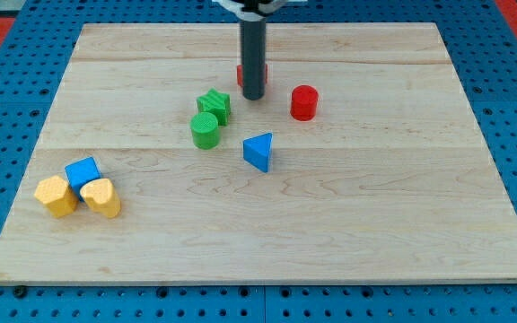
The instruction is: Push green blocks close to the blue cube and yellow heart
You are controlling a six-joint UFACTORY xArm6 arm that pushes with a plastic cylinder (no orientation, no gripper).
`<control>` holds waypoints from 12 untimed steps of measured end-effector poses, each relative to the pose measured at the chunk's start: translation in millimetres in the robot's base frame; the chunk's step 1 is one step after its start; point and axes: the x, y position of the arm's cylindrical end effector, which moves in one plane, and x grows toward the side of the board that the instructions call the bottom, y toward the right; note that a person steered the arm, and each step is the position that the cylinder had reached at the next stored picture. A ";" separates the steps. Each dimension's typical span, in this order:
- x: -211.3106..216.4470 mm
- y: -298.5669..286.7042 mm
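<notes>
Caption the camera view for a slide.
My tip beside two green blocks, far from the blue cube and yellow heart.

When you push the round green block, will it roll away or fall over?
Probably neither. The green cylinder stands upright on its flat end, so it should slide over the wooden board, not roll. It looks squat, so tipping seems unlikely. It touches the green star, so they may move together. My tip isn't touching it.
</notes>
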 end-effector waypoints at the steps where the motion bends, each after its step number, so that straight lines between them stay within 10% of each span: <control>1: 2.0 -25.6; 9: 144.8 -42.5; 12: 145.1 -148.1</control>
